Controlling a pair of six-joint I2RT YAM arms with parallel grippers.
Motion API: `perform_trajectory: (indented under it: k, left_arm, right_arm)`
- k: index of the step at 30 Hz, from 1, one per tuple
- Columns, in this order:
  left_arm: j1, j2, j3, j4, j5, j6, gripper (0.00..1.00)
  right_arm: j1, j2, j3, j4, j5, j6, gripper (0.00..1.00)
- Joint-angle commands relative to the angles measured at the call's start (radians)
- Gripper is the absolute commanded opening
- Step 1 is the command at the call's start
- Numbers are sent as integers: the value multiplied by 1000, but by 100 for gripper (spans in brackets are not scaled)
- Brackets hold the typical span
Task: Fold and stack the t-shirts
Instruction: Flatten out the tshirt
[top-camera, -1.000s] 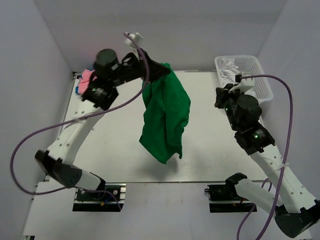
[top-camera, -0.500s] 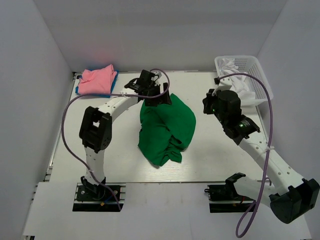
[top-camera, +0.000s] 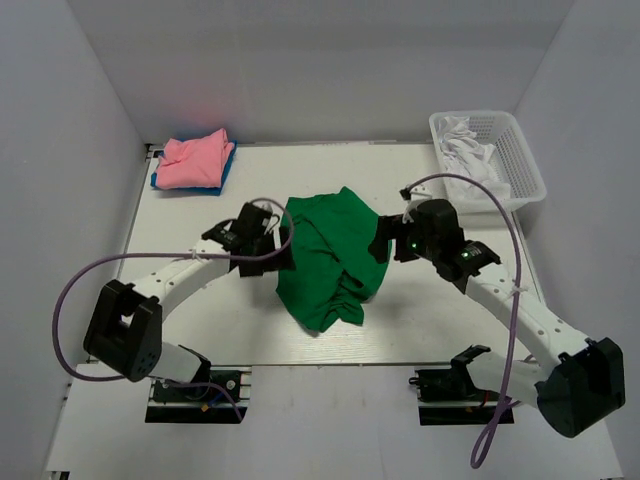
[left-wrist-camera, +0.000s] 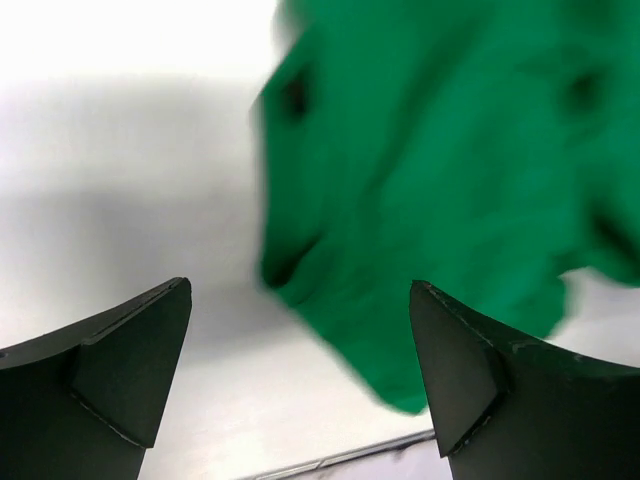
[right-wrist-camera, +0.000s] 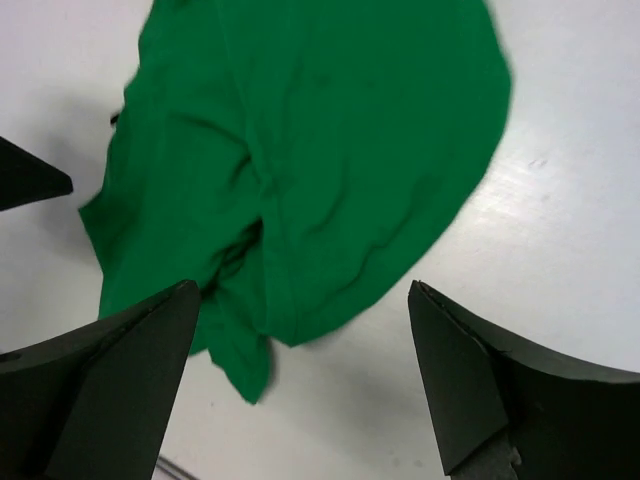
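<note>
Both your left gripper (left-wrist-camera: 300, 288) and right gripper (right-wrist-camera: 303, 287) stand with jaws wide apart and nothing in them. The green t-shirt (top-camera: 330, 255) lies crumpled on the table (top-camera: 200, 320), just ahead of each pair of jaws and between the two. It is light, limp cloth that will sag and bunch rather than hold a shape, so pinch a single layer at an outer edge or corner, one hold per gripper, well apart. Its long axis runs crosswise to the line joining your jaws, the narrower rumpled end toward the arm bases. Which end is the collar probably can't be told in these folds.
</note>
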Motion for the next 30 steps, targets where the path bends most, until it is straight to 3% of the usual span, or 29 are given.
perform_trajectory:
  k: [1, 6, 12, 15, 16, 17, 18, 19, 20, 25, 30]
  left_arm:
    - [-1, -33, -106, 47, 30, -82, 100]
    - [-12, 16, -138, 116, 76, -82, 100]
    - [-12, 120, -184, 165, 104, -92, 82]
    - [-12, 138, -184, 188, 116, -81, 68]
    - [-12, 152, -184, 200, 128, -81, 65]
    - [-12, 167, -184, 200, 138, -81, 52]
    - [-12, 168, -171, 200, 147, -70, 43]
    - [-12, 178, -170, 200, 162, -58, 32]
    - [-12, 178, -157, 200, 187, -58, 0]
    - [-12, 33, -59, 92, 117, -58, 0]
    - [8, -156, 205, -92, -245, -58, 0]
  right_arm:
    - [23, 71, -11, -28, -129, 50, 90]
    - [81, 204, 2, -51, -123, 59, 90]
    - [138, 315, 8, -41, -65, 45, 89]
    - [136, 362, 16, -30, -42, 59, 81]
    - [156, 384, 15, -27, -33, 65, 69]
    - [158, 386, 19, -34, -19, 86, 49]
    - [156, 386, 18, -40, 24, 89, 10]
    - [158, 375, 27, -56, 29, 112, 0]
    - [155, 367, 27, -59, 82, 106, 0]
    - [138, 217, 50, -88, 259, 145, 0]
    - [86, 70, 191, -156, 599, 151, 0]
